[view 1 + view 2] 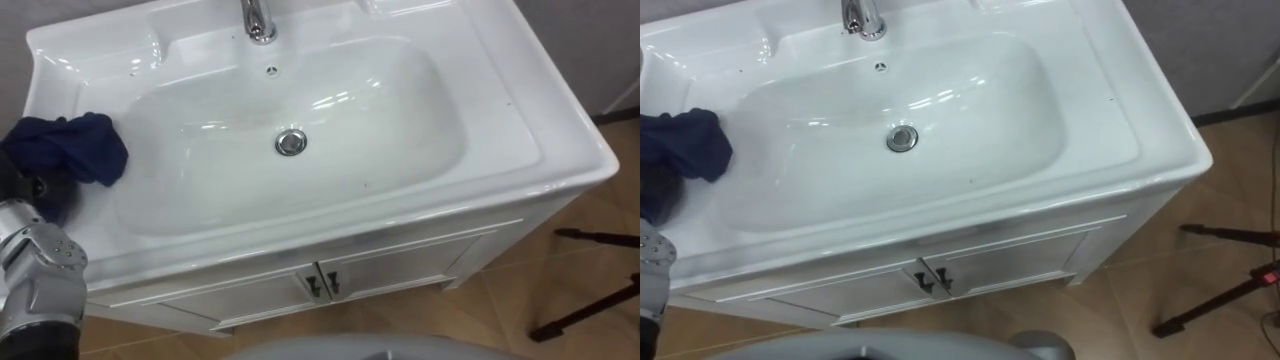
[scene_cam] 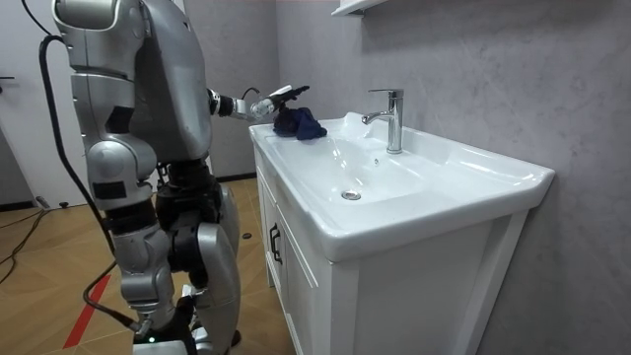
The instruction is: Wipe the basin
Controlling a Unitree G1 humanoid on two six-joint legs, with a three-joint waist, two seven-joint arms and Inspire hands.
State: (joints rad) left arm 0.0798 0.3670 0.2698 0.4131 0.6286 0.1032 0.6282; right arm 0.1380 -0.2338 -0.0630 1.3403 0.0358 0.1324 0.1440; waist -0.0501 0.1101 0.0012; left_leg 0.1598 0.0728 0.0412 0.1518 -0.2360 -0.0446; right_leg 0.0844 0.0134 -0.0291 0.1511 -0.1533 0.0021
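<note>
Glossy silver-grey shell panels with black joints and a black cable

one basin [image 1: 560, 150], one cloth [image 1: 85, 145], one tap [image 1: 258, 18], one drain [image 1: 291, 142]

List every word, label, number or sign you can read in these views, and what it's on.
None: no readable text in any view.
No print, label or number shows on the basin, the faucet, the dark blue cloth or the cabinet doors.
</note>
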